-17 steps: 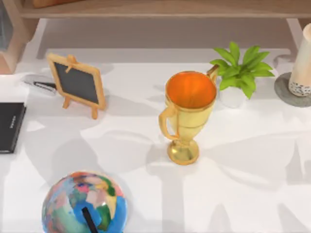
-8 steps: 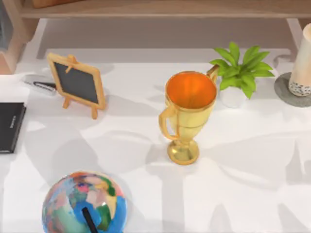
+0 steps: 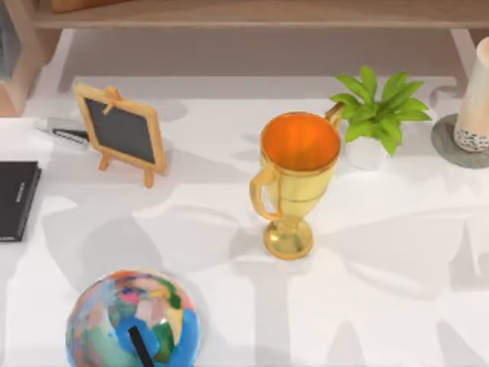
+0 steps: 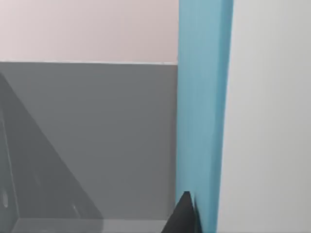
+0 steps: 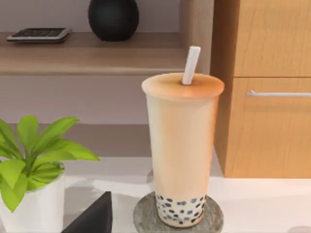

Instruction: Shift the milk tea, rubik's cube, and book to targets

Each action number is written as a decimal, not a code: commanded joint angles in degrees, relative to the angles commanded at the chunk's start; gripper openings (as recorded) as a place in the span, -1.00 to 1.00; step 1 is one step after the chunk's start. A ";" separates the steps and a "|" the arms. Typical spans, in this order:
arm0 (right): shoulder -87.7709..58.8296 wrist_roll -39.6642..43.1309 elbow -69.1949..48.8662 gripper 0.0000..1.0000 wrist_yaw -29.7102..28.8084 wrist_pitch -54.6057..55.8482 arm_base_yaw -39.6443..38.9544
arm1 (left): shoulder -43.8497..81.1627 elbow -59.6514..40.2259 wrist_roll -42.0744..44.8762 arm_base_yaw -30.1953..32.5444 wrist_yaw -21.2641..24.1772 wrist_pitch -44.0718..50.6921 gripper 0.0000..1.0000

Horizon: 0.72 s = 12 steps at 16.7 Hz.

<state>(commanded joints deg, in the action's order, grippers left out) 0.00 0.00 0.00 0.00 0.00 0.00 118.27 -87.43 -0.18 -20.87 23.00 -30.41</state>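
Nothing on the worktop (image 3: 229,306) has shifted between the earlier top views and now; only the soft shadows across it have drifted slightly. By my reading the milk tea (image 5: 182,145) is done: it stands upright on the grey stone disc (image 5: 146,216) at the far right, just beside the potted plant (image 3: 378,115). My right end effector sits low in front of that cup, one dark fingertip (image 5: 95,216) at the edge of the right wrist view, and I cannot tell whether it is apart or together. In the left wrist view the teal-blue book (image 4: 204,111) runs upright close against one dark fingertip (image 4: 183,216) of my left end effector, so I judge the book is in my grip, though I cannot tell how the fingers stand. The black slab (image 3: 15,200) at the left edge lies bare, apparently the book's place. The cube is left. Open room lies between the slab and the globe (image 3: 134,321); the small chalkboard (image 3: 121,134) and trophy (image 3: 294,183) stand well apart.
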 joint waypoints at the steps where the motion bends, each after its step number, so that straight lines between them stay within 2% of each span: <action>1: 0.00 0.00 0.00 1.00 0.00 0.00 0.00 | -0.30 0.19 0.00 -0.07 0.06 0.12 -1.00; 7: 0.00 0.00 0.00 1.00 0.00 0.00 0.00 | -0.51 0.28 1.30 -0.08 0.30 0.02 -1.00; 12: 0.00 0.00 0.00 1.00 0.00 0.00 0.00 | -5.55 3.36 12.90 -2.82 1.39 0.12 -1.00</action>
<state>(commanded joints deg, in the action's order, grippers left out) 0.00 0.00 0.00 0.00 0.00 0.00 112.72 -84.07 12.73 -23.69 24.39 -30.28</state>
